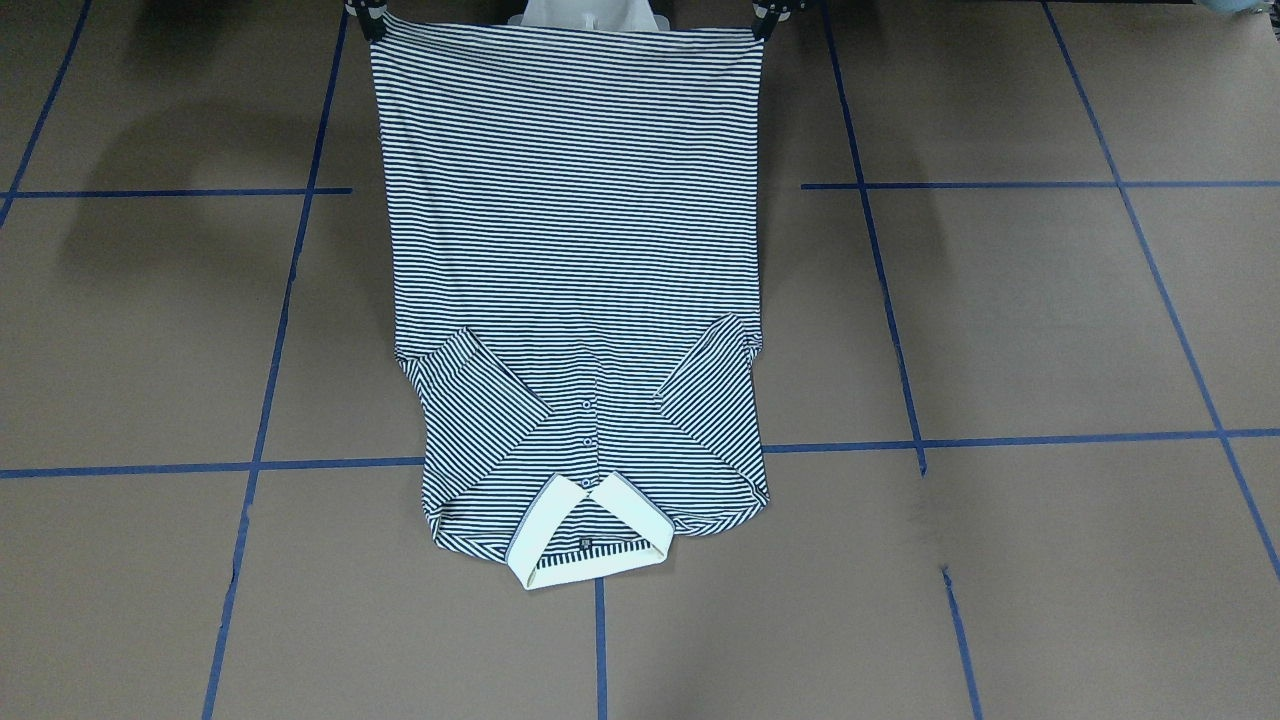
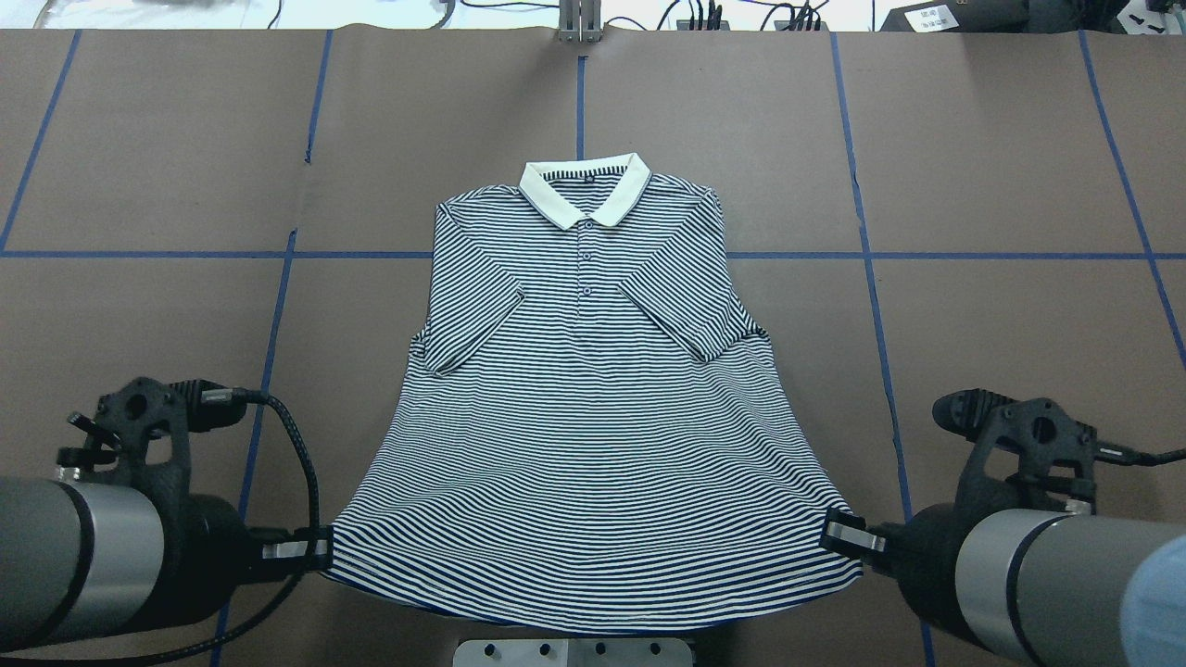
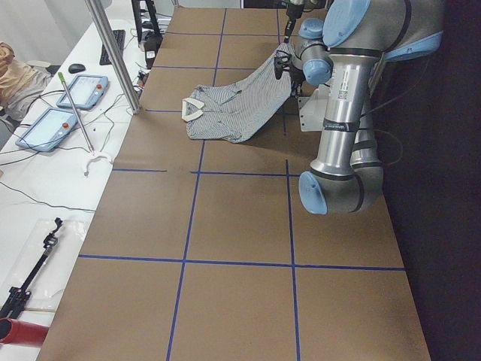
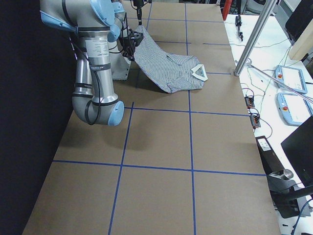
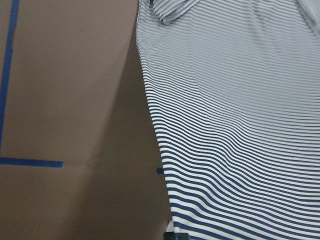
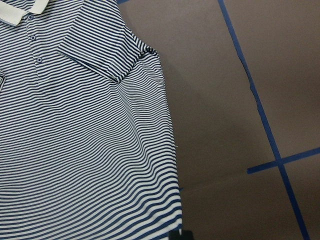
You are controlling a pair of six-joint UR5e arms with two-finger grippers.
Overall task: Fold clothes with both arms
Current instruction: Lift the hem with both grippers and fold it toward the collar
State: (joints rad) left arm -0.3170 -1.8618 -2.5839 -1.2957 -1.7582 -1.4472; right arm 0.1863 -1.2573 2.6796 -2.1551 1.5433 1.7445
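**A:** So, where is the navy-and-white striped polo shirt (image 2: pixel 593 417) right now?

**B:** Half raised. Its cream collar (image 2: pixel 584 190) end lies flat on the brown, blue-taped tabletop (image 2: pixel 973 185), on the side far from the robot. Both short sleeves (image 2: pixel 690 310) are folded in over the chest. The hem (image 2: pixel 593 597) is up in the air, stretched between the two hands.

**A:** And the grips?

**B:** The black left hand (image 2: pixel 320 548) is pinched closed on one hem corner, and the black right hand (image 2: pixel 831 534) is closed on the other. From overhead, each seems to have only the very edge of the cloth between its fingers.

**A:** What worries you?

**B:** Three things. First, with so thin a bite, a corner could slip out if the hands pull apart or tug back toward the robot. That side would drop and the fold would land crooked.

Second, if one hand travels faster or higher than the other while carrying the hem toward the collar, the hem would come down skewed.

Third, only its own weight anchors the collar end. A hard pull could drag the whole shirt across the tabletop or flip the folded sleeves open.

**A:** Anything smaller?

**B:** The cloth ripples near the hem. Laid down slack, it may trap a wrinkle.
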